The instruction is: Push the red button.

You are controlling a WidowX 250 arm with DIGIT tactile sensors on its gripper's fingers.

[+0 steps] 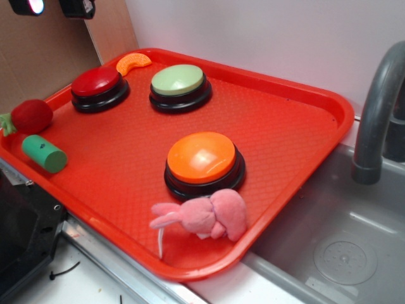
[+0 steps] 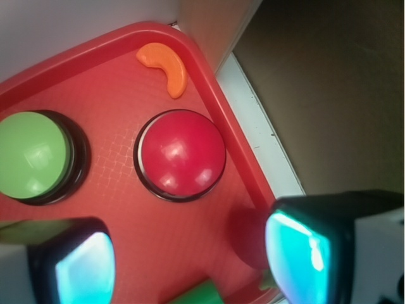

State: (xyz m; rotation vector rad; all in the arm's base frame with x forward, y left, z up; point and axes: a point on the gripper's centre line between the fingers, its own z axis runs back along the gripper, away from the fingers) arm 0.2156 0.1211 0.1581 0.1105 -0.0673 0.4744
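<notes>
The red button (image 1: 96,82), a dark-red dome on a black base, sits at the tray's far left corner. In the wrist view the red button (image 2: 182,152) lies ahead of my fingers, untouched. My gripper (image 2: 190,259) is open, with nothing between its black fingers (image 2: 304,253), and it hangs well above the tray. In the exterior view only the tips of the gripper (image 1: 54,7) show at the top left edge, high above and left of the button.
On the red tray (image 1: 285,126) are a green button (image 1: 178,80), a larger orange button (image 1: 202,158), an orange slice (image 1: 133,62), a red toy vegetable with a green top, a green cylinder (image 1: 44,154) and a pink plush (image 1: 205,215). A sink (image 1: 342,240) and faucet (image 1: 376,107) stand at right.
</notes>
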